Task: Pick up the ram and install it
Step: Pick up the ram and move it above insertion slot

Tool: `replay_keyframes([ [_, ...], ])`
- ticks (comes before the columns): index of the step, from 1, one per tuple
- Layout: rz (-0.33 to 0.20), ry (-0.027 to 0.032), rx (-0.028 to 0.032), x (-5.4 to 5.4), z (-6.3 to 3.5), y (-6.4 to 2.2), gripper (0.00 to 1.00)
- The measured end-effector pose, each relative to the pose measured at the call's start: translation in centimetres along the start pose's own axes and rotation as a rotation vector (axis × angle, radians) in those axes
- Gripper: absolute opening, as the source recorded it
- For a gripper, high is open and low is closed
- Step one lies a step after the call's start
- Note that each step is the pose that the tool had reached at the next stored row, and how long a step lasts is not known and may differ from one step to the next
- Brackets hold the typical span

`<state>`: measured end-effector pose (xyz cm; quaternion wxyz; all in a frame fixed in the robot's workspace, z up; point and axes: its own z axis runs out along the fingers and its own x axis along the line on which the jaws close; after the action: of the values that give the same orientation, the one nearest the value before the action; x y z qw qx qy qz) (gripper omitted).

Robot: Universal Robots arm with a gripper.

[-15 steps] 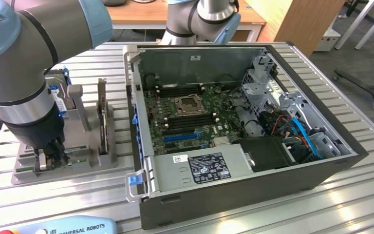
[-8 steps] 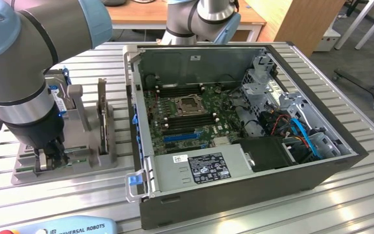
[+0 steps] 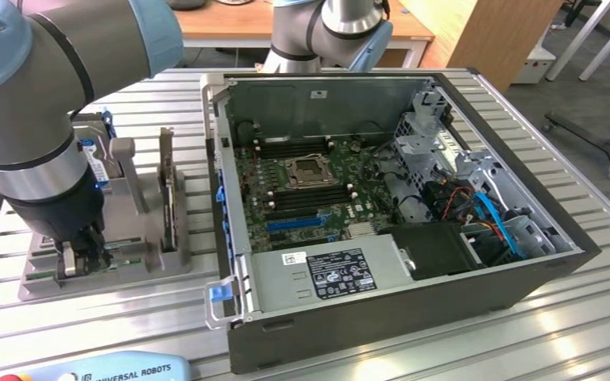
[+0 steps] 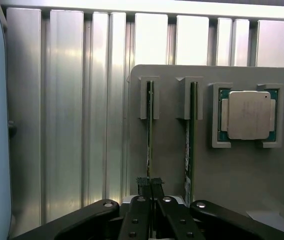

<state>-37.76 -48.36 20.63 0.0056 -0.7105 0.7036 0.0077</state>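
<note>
Ram point(image 4: 149, 140) stands on edge in a slot of the grey holder point(image 4: 232, 175), the gripper point(image 4: 149, 184) pinched shut on its middle. A second stick point(image 4: 189, 150) stands just beside it, a processor point(image 4: 247, 115) further along; the open computer case point(image 3: 411, 317) sits at the exterior view's right.

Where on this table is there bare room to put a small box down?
Free: the ribbed metal table on the exterior view's right of the open black computer case, and the strip between the grey parts holder and the blue pendant. Crowded: the holder, where the gripper pinches the green ram stick.
</note>
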Motion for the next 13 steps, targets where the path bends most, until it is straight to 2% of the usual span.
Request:
replay_keyframes([
  [6,0.0,0.0,0.0,0.0,-0.66,0.0,0.12],
  [13,0.0,0.0,0.0,0.0,-1.99,0.01,0.12],
])
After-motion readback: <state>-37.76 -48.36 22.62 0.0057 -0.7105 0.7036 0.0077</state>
